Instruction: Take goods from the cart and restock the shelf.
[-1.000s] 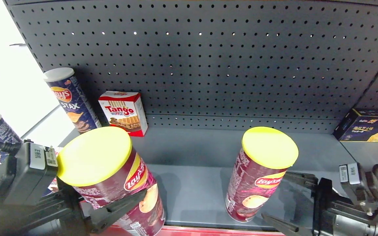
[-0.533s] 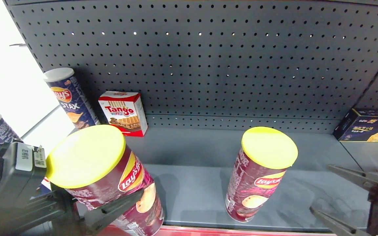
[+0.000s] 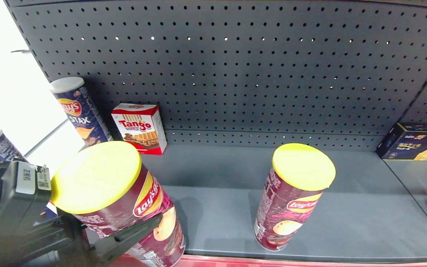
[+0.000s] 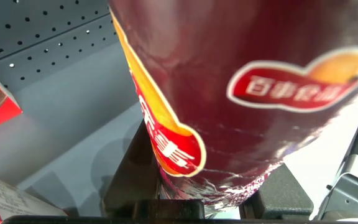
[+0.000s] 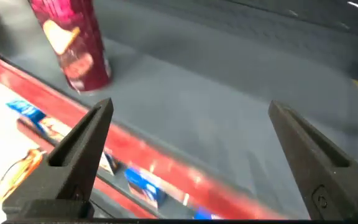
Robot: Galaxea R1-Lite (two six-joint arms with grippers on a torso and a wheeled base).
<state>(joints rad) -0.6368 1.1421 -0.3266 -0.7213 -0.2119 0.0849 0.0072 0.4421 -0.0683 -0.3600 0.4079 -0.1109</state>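
1. The right arm has backed away from the second can since a second ago. Its right claw now hangs wide open off the front of the shelf. The left side barely budged.
2. Closest in, the left claw is clamped around the middle of a maroon chips can, tilted at the shelf's front-left edge. Can't tell if its base touches down.
3. My guess is it's a light, stiff tube, glossy and tippy, so mid-body is the right hold, not the top end.
4. Further in, the second can stands free. The wafer box and blue can sit at the back.
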